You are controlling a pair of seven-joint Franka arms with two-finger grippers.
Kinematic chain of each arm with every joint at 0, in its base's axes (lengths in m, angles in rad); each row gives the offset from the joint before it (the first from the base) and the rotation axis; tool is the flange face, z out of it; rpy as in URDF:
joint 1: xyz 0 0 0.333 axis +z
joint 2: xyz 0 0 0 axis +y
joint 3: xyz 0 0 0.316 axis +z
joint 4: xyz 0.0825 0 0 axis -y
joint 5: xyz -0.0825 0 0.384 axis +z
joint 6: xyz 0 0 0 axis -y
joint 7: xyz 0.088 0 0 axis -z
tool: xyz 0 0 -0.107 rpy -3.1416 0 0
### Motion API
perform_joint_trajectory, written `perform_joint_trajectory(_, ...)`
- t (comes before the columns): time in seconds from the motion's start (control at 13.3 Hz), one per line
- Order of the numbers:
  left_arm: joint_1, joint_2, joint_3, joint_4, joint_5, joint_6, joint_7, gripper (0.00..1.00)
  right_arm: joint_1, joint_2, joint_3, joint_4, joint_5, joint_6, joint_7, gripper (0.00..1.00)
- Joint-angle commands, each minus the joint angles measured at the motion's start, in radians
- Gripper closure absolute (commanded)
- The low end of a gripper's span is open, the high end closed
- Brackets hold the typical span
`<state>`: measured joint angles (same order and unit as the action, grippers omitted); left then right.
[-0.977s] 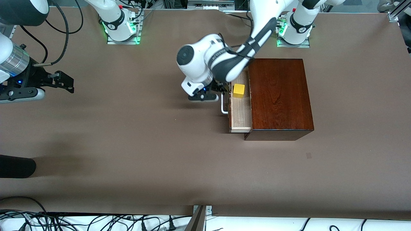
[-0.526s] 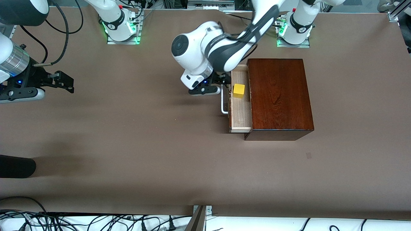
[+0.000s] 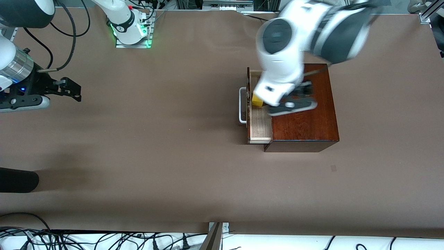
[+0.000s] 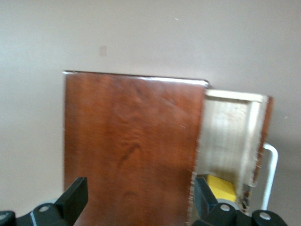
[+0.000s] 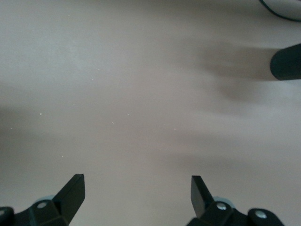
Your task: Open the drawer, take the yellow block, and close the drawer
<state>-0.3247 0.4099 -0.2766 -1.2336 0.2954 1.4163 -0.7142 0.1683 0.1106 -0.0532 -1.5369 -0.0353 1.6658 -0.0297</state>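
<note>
on the brown tabletop (image 3: 173, 156), toward the left arm's end and nearer the robots' edge, one wooden box (image 3: 301, 125) has its one drawer (image 3: 259, 128) pulled part-way out. one yellow block (image 3: 257, 100) lies inside, partly hidden. the left gripper (image 4: 136, 202), jaws wide apart, is over the box top; it is withdrawing from the drawer toward the left arm's end. the right gripper (image 5: 136, 195), jaws apart, waits near the right arm's end edge
</note>
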Motion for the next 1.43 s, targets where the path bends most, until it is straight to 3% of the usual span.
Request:
perform_joint_trajectory(0.0,0.152,-0.081,-0.016,-0.026,-0.117,-0.028,0.12,0.0,0.074,0.015,0.0,0.006,-0.005,0.008,0.01,0.0)
perform_joint_trajectory(0.23,0.289,-0.114,-0.016,-0.024,-0.166,-0.1,0.333,0.0,0.15,0.02,0.0,-0.003,0.0,-0.004,0.004,0.0)
perform_joint_trajectory(0.38,0.361,-0.156,0.005,-0.049,-0.224,-0.09,0.511,0.0,0.226,0.031,0.001,-0.003,0.0,-0.02,-0.109,0.0)
perform_joint_trajectory(0.53,0.355,-0.239,0.117,-0.151,-0.258,-0.019,0.642,0.0,0.305,0.038,0.006,0.001,0.005,-0.035,-0.258,0.0)
perform_joint_trajectory(0.68,0.323,-0.374,0.198,-0.345,-0.286,0.131,0.679,0.0,0.377,0.061,0.009,0.006,0.02,-0.02,-0.272,0.0)
perform_joint_trajectory(0.83,0.274,-0.453,0.281,-0.459,-0.285,0.222,0.682,0.0,0.459,0.092,0.044,0.024,0.054,0.003,-0.277,0.0)
perform_joint_trajectory(1.05,0.274,-0.471,0.277,-0.465,-0.286,0.214,0.687,0.0,0.629,0.24,0.07,0.131,0.037,0.112,-0.282,0.0)
perform_joint_trajectory(1.35,0.276,-0.453,0.264,-0.437,-0.274,0.185,0.685,0.0,0.77,0.504,0.069,0.41,0.035,0.118,-0.282,0.0)
